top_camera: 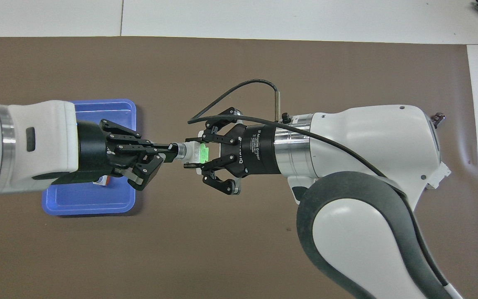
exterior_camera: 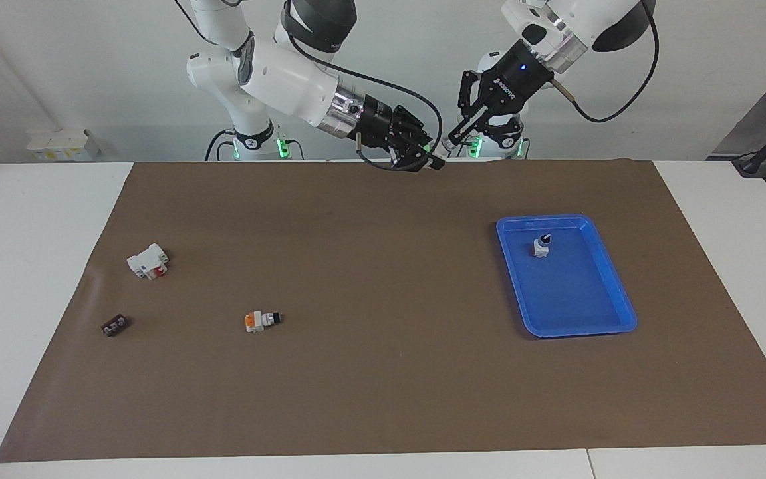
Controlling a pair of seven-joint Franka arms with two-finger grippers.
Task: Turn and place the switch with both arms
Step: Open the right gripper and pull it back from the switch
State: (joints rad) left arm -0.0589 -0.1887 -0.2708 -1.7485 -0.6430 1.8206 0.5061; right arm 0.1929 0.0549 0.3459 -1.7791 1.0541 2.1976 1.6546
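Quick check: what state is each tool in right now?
Right tool: closed on the green end of the switch, raised in the air.
Left tool: closed on the switch's black knob tip.

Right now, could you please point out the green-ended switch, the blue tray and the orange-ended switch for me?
switch [top_camera: 199, 153], overhead view, on its green block, held up between the two grippers.
blue tray [exterior_camera: 579, 303], facing view, on its bare floor.
orange-ended switch [exterior_camera: 255, 322], facing view, on its orange end.

Left gripper and right gripper meet tip-to-tip in midair.
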